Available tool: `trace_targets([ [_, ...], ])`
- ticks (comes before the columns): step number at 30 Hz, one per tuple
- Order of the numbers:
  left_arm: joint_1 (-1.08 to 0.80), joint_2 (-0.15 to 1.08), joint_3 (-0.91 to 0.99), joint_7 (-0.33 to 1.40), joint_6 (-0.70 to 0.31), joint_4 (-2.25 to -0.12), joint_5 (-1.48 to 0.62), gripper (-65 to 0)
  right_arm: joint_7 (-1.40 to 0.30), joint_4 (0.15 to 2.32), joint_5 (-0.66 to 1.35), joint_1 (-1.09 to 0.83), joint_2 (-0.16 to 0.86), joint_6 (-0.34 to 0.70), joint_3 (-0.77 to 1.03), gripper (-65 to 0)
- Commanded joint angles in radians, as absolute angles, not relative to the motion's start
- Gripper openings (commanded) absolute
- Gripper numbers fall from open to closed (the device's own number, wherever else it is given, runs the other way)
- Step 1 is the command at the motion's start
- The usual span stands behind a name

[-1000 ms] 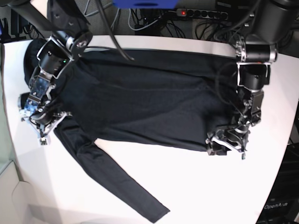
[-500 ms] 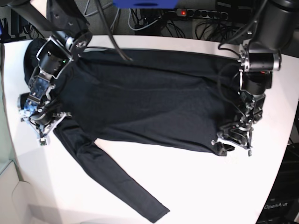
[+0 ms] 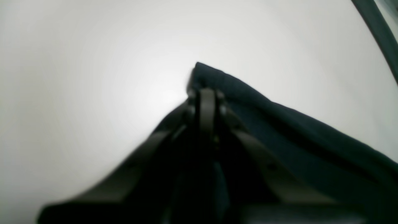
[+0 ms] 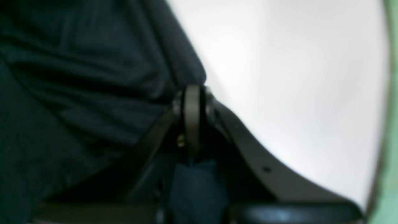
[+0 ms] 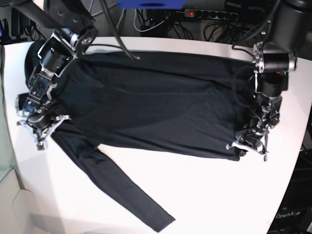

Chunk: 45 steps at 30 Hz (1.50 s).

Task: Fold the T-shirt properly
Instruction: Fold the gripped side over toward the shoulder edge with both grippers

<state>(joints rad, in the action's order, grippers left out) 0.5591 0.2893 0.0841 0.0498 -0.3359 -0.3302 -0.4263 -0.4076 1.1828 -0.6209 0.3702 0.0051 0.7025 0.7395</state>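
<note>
The black T-shirt (image 5: 156, 107) lies spread across the white table (image 5: 209, 195), with one long sleeve (image 5: 126, 195) running toward the front edge. My left gripper (image 5: 246, 145) is at the shirt's right lower corner. In the left wrist view it (image 3: 206, 93) is shut on that fabric (image 3: 279, 124), and a corner of cloth pokes out past the tips. My right gripper (image 5: 43, 132) is at the left end, where the sleeve meets the body. In the right wrist view it (image 4: 192, 93) is shut on a fold of the shirt (image 4: 77, 77).
A power strip (image 5: 209, 14) and cables lie behind the table's back edge. A pale green surface (image 5: 2, 146) borders the table on the left. White tabletop shows in front of the shirt and to the right of the left arm.
My left gripper has closed on the shirt's corner and moved right, drawing the hem out. The right gripper, still shut, has shifted slightly left, and the shirt lies more stretched.
</note>
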Motion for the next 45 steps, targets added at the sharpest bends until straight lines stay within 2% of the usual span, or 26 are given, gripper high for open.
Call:
trace_targets([
  [1, 0.544, 0.306, 0.084, 0.107, -0.298, -0.367, -0.400, -65.0, -0.390, 1.227, -0.611, 0.392, 0.007, 0.698, 0.737, -65.0],
  [12, 0.248, 0.351, 0.093, 0.300, -0.286, -0.970, -0.588, -65.0, -0.390, 1.415, -0.611, 0.305, -0.067, 0.698, 0.739, -65.0],
  [24, -0.012, 0.358, 0.427, 0.542, -0.297, -1.423, -0.625, -65.0, -0.390, 1.629, -0.611, 0.180, -0.125, 0.698, 0.743, -65.0],
  [33, -0.119, 0.315, 0.573, 0.691, -0.298, -1.639, -0.628, -65.0, -0.390, 1.733, -0.599, 0.090, -0.139, 0.698, 0.739, -65.0],
  [42, -0.237, 0.278, 0.653, 0.774, -0.303, -1.758, -0.628, -65.0, -0.390, 1.830, -0.437, -0.088, -0.113, 0.698, 0.739, -65.0],
  [45, -0.283, 0.272, 0.670, 0.774, -0.387, -1.773, -0.628, -65.0, -0.390, 1.857, -0.367, -0.154, -0.093, 0.698, 0.739, -65.0],
])
